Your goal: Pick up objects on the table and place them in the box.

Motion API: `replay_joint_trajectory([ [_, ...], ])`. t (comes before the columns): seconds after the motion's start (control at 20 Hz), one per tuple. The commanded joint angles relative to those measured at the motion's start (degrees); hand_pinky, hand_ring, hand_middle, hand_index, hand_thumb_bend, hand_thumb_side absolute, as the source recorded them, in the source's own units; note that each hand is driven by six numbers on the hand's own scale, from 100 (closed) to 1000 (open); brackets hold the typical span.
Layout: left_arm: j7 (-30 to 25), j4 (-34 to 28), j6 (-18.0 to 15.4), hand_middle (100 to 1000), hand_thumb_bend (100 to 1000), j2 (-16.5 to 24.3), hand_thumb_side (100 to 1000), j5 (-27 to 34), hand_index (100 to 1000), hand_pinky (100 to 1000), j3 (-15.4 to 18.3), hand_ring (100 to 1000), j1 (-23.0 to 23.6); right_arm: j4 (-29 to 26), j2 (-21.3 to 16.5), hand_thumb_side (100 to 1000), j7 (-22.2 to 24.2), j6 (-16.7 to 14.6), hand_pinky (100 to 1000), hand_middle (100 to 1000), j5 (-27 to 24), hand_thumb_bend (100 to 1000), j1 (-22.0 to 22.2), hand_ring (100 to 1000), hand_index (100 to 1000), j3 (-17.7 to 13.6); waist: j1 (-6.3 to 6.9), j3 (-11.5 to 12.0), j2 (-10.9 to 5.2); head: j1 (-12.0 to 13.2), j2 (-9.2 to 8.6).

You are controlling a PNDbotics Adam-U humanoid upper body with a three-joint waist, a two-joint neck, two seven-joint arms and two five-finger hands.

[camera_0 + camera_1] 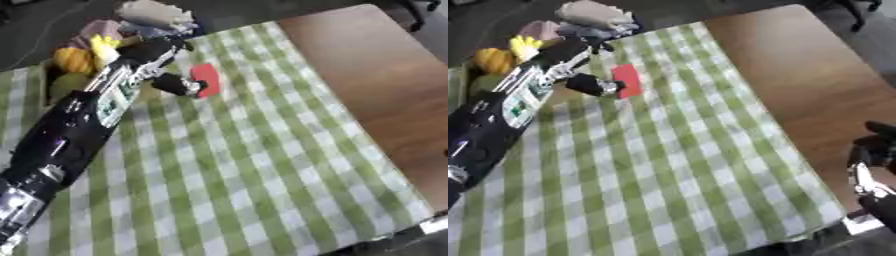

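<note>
Red object (206, 79) behind left hand (175, 84) fingertips

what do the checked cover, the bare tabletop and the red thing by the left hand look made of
The checked cover looks like woven fabric, matte, in a green and white gingham. The bare tabletop looks like wood or a wood-look laminate: brown, smooth, with a soft sheen. The red thing is flat, rectangular and evenly coloured, perhaps plastic or card; I cannot tell which. The left hand is in front of it.
</note>
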Motion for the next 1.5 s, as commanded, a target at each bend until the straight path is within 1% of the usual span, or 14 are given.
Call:
replay_joint_trajectory([
  [0.05,0.65,-0.17,-0.45,842,484,0.64,561,-1.56,892,838,0.44,837,-1.25,-1.35,-0.37,358,0.12,-0.11,612,630,-0.31,100,-0.76,636,833,0.01,0.58,-0.12,-0.06,0.20,-0.91],
  [0.15,1.12,-0.66,-0.78,836,446,0.58,539,-2.33,877,834,0.33,832,-1.15,-1.36,-0.37,359,0.13,-0.13,612,630,-0.30,100,-0.78,636,833,-0.02,0.64,-0.09,-0.03,0.04,-0.84],
  [0.25,2.04,-3.00,-1.25,830,416,1.30,525,-1.86,867,833,0.50,826,-0.88,-1.28,-0.50,357,-0.08,-0.06,613,630,-0.19,100,-0.57,636,833,-0.33,0.62,0.39,-0.14,-0.47,-0.62],
  [0.4,3.24,-9.98,-1.34,807,373,3.96,495,1.30,856,823,1.38,805,-0.24,-0.92,-1.41,371,-0.73,0.19,615,632,0.35,100,-0.39,637,834,-1.20,0.33,2.05,-0.55,-1.93,-0.07],
  [0.5,3.97,-16.02,-0.82,791,345,6.25,493,4.86,853,812,2.51,785,0.98,-0.62,-3.04,381,-1.10,0.39,619,634,0.96,100,-1.03,639,836,-1.83,-0.04,3.53,-0.96,-3.23,0.31],
  [0.6,4.82,-22.18,0.38,775,299,8.32,477,9.06,850,797,4.06,769,2.90,-0.13,-5.49,389,-1.34,0.73,624,638,1.73,100,-2.36,642,839,-2.43,-0.48,5.30,-1.34,-4.74,0.48],
  [0.8,7.87,-33.60,4.21,759,230,11.01,460,17.36,849,779,7.57,752,8.29,1.79,-12.79,379,-0.76,1.40,639,650,3.19,100,-7.33,652,848,-2.80,-1.37,9.82,-1.99,-8.11,0.97],
  [0.9,9.79,-39.08,5.66,750,202,11.50,458,21.85,849,771,9.26,743,11.64,3.93,-16.80,337,0.22,1.84,650,660,2.90,100,-10.73,664,857,-2.21,-1.77,12.30,-2.21,-9.74,1.12],
  [1.0,11.70,-44.07,6.87,747,186,11.32,463,25.52,850,767,10.76,739,15.11,6.80,-20.80,298,1.87,1.86,660,671,2.43,100,-14.32,675,862,-1.08,-2.16,14.89,-2.39,-11.48,1.18],
  [1.05,12.62,-45.70,6.99,744,172,10.87,469,26.97,852,763,11.40,736,16.77,8.73,-22.63,261,2.95,1.79,671,686,2.31,100,-16.25,692,869,-0.44,-2.40,16.34,-2.48,-12.53,1.22],
  [1.15,14.38,-46.89,5.65,742,144,9.69,492,29.27,857,758,12.21,734,19.62,13.10,-25.10,226,5.42,0.87,687,714,2.06,100,-19.87,723,892,0.77,-2.85,18.94,-2.58,-14.55,1.26],
  [1.2,15.12,-47.09,4.33,742,142,9.01,494,30.22,858,758,12.46,734,21.07,16.04,-25.85,223,6.74,0.78,688,717,2.07,100,-21.73,726,895,1.25,-3.07,20.19,-2.63,-15.57,1.24],
  [1.3,16.20,-47.23,2.02,736,103,7.27,533,31.79,862,747,12.81,726,23.93,22.09,-26.60,199,9.91,0.49,723,766,2.92,100,-25.12,777,934,2.23,-3.57,22.96,-2.80,-17.79,1.30],
  [1.5,18.03,-47.27,-1.25,729,100,2.63,571,34.30,864,737,13.40,716,28.44,33.10,-25.89,199,14.68,-1.30,760,818,7.91,100,-30.42,834,965,2.77,-4.54,28.21,-3.10,-22.36,1.38],
])
